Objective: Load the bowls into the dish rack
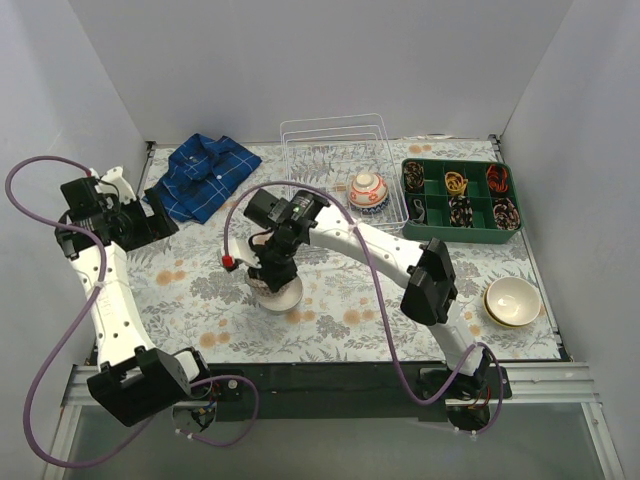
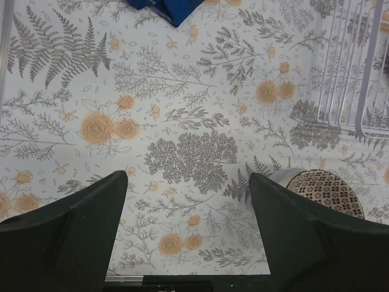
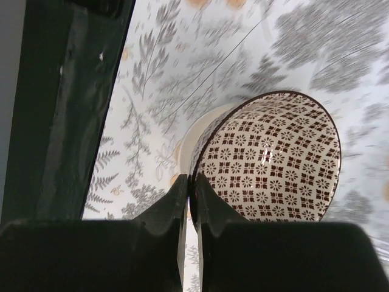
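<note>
The white wire dish rack (image 1: 335,160) stands at the back middle and holds a red-and-white patterned bowl (image 1: 368,190). My right gripper (image 1: 270,272) is shut on the rim of a brown-patterned bowl (image 1: 280,294) left of centre. In the right wrist view the gripper (image 3: 191,182) pinches the rim of this bowl (image 3: 273,158), which is tilted. I cannot tell whether it touches the cloth. A cream bowl (image 1: 511,300) sits at the right front. My left gripper (image 1: 155,224) is open and empty at the far left, and its wrist view (image 2: 188,201) shows only cloth between the jaws.
A green compartmented tray (image 1: 460,200) of small items stands right of the rack. A blue plaid shirt (image 1: 205,175) lies at the back left. The left wrist view shows the patterned bowl (image 2: 325,191) and the rack's corner (image 2: 358,67) at the right.
</note>
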`<state>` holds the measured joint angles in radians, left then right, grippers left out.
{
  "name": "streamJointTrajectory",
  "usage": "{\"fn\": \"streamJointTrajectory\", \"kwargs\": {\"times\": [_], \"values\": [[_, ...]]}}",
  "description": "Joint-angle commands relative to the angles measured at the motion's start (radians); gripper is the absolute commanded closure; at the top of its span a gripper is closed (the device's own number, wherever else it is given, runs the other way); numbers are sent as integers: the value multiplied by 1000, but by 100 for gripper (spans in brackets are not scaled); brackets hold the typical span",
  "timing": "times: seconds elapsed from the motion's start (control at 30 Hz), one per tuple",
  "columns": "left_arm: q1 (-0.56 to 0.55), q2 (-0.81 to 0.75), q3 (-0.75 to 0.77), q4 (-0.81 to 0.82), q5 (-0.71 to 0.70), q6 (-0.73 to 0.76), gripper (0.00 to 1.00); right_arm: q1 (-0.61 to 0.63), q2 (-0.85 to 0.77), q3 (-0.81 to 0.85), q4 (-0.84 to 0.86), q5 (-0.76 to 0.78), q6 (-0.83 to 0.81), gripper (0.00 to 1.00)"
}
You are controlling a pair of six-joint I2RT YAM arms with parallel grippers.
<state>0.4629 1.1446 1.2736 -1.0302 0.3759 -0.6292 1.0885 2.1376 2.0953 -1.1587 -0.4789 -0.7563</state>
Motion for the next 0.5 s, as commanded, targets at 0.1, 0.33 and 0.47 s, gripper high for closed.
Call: {"fn": "streamJointTrajectory", "kwargs": {"times": [0.1,0.33,0.47], "values": [[0,75,180,21,110,-20,20,-84,-135,188,86,-98,265,99],[-204,271,389,110,115,-56,38,-373,-176,161,249,-330,466,99],[-368,435,555,104,66,-44,96,-511,-165,117,364,-495,619,99]]}}
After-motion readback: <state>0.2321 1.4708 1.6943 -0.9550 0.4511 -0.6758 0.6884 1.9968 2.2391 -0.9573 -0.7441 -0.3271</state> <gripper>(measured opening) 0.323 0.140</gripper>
